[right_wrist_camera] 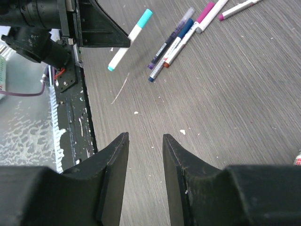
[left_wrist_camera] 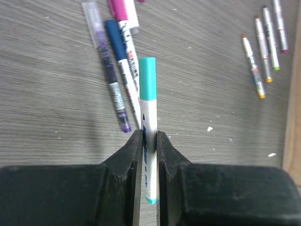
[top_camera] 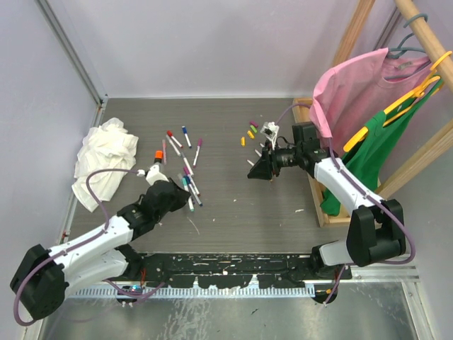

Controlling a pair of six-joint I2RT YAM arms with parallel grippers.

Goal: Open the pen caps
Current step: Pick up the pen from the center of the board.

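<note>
My left gripper (left_wrist_camera: 149, 134) is shut on the white barrel of a marker pen (left_wrist_camera: 148, 120), whose teal cap (left_wrist_camera: 147, 78) is still on and points away from the jaws. The right wrist view shows this pen (right_wrist_camera: 126, 47) with its teal cap (right_wrist_camera: 145, 16) held above the table by the left gripper (right_wrist_camera: 106, 35). My right gripper (right_wrist_camera: 145, 136) is open and empty over bare table, right of the pen; the top view shows it too (top_camera: 255, 170). More capped pens (top_camera: 185, 159) lie beside the left gripper (top_camera: 177, 193). Several loose caps (top_camera: 250, 132) lie at the back.
A white cloth rag (top_camera: 105, 159) lies at the left. A wooden rack (top_camera: 315, 191) with pink (top_camera: 354, 88) and green (top_camera: 375, 152) garments stands at the right. Purple, blue and magenta pens (left_wrist_camera: 113, 70) lie under the left gripper; several more pens (left_wrist_camera: 263, 52) lie to the right.
</note>
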